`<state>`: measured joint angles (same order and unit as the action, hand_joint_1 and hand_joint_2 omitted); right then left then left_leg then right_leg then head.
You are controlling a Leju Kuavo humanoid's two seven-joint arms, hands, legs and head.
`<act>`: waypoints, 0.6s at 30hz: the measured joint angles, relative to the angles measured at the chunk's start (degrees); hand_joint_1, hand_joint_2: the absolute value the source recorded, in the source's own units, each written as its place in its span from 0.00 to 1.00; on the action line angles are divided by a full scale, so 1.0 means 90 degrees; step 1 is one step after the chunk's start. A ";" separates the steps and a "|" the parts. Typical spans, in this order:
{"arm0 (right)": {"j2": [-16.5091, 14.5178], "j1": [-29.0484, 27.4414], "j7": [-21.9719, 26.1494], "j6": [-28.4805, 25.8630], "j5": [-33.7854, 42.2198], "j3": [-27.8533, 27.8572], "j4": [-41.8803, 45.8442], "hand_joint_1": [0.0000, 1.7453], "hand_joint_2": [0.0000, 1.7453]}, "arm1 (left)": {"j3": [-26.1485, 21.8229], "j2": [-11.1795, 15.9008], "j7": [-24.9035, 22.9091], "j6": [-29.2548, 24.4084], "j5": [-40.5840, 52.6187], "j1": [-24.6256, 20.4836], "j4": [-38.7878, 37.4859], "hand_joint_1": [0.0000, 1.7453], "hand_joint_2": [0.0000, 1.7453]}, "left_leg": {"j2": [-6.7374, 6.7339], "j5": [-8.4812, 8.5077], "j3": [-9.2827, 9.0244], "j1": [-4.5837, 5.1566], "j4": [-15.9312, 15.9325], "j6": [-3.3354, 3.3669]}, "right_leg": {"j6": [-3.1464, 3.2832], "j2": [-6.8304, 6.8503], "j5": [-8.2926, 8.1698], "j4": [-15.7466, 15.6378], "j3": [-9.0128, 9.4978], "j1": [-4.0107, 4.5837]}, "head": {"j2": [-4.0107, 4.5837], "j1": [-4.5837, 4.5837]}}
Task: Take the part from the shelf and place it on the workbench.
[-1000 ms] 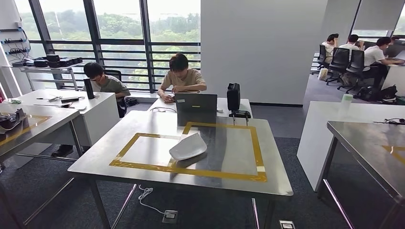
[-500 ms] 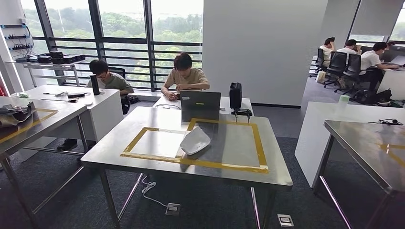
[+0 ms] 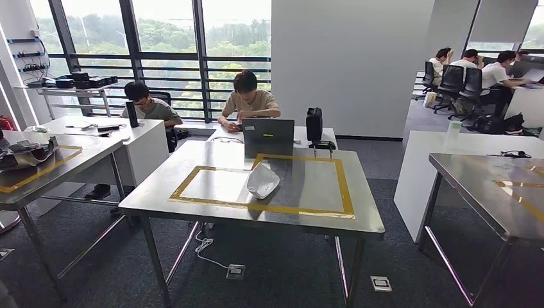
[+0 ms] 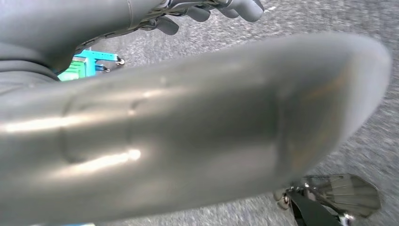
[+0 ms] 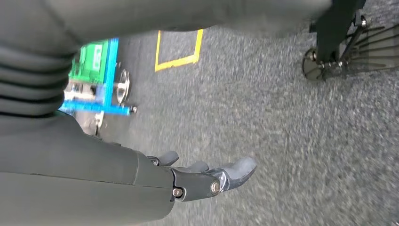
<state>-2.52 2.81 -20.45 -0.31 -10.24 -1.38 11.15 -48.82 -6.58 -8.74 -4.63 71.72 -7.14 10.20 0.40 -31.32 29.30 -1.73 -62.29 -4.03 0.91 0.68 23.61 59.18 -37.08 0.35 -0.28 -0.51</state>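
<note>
The white curved part [image 3: 262,181] lies on the steel workbench [image 3: 301,215], inside the yellow tape frame [image 3: 345,186], with nothing touching it. The bench stands some way ahead of me in the head view. My left hand [image 4: 179,127] hangs above grey carpet. Its thick grey thumb fills the left wrist view and its darker fingers [image 4: 230,8] are held away from the thumb, with nothing in them. My right hand [image 5: 197,181] also hangs over the carpet, fingers stretched out and holding nothing.
A laptop [image 3: 267,137] and a black case [image 3: 314,125] stand at the bench's far edge, where two people sit. Another steel table [image 3: 38,173] with dark parts is on the left and a third [image 3: 500,192] on the right. Floor sockets [image 3: 235,271] lie under the bench.
The whole head picture has shifted: the workbench now looks smaller and farther off, so the camera has drawn back. The white part stays where it was inside the tape frame.
</note>
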 joint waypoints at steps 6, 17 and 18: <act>-0.0019 -0.0063 0.0387 0.0035 -0.0089 0.0156 -0.0056 0.00 1.00 | 0.0002 0.0052 -0.0400 -0.0276 0.0048 0.0093 0.0003 0.00 0.00 | -0.0045 0.0109 0.0178 0.0079 0.0227 0.0514 | -0.0185 -0.0041 0.0293 0.0381 -0.0262 -0.0055 | 0.0002 0.0011; -0.0060 0.0049 0.0593 0.0124 -0.0308 0.0158 -0.0070 0.00 1.00 | 0.0055 -0.0059 -0.0034 -0.0170 -0.0067 -0.0036 0.0004 0.00 0.00 | -0.0084 0.0906 0.0910 0.0115 0.0267 0.0443 | 0.0033 -0.0078 0.0954 -0.0184 0.1159 0.0111 | -0.0002 0.0013; -0.0060 0.0047 0.0564 0.0124 -0.0325 0.0158 -0.0072 0.00 1.00 | 0.0053 -0.0075 0.0000 -0.0189 -0.0110 -0.0033 0.0004 0.00 0.00 | -0.0087 0.0977 0.0903 0.0106 0.0314 0.0401 | 0.0048 -0.0078 0.0908 -0.0243 0.1145 0.0124 | -0.0002 0.0014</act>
<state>-3.06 3.23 -15.37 0.81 -13.17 0.04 10.50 -48.34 -7.26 -8.74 -6.33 70.73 -7.44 10.23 -0.39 -22.52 37.42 -0.78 -59.46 -0.43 1.34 -0.03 31.79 56.99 -26.77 1.47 -0.30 -0.38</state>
